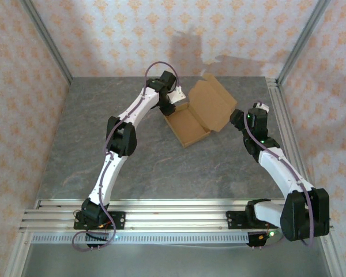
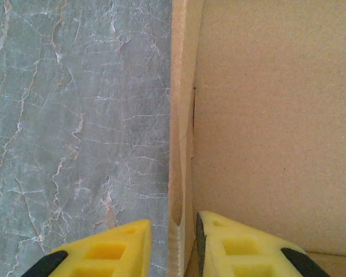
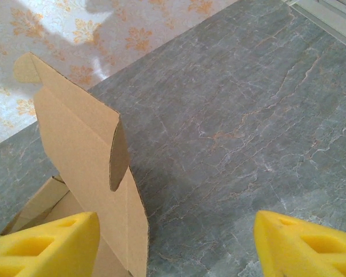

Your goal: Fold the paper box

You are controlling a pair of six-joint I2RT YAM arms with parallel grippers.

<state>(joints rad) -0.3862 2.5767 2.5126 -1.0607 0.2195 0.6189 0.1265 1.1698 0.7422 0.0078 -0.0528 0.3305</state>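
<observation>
Paper box (image 1: 191, 118) half done: tray formed, lid (image 3: 81, 144) upright, yet to close; left end effector (image 2: 173, 248) straddles a wall (image 2: 181, 115), pinch unclear, right end effector (image 3: 176, 236) open beside the lid.

Plain brown paper box (image 1: 200, 112), shallow open tray, lid flap upright.

The top camera is looking down from behind. Both wrist cameras are closely viewing the box (image 1: 188, 127) and table (image 1: 161, 167).
</observation>
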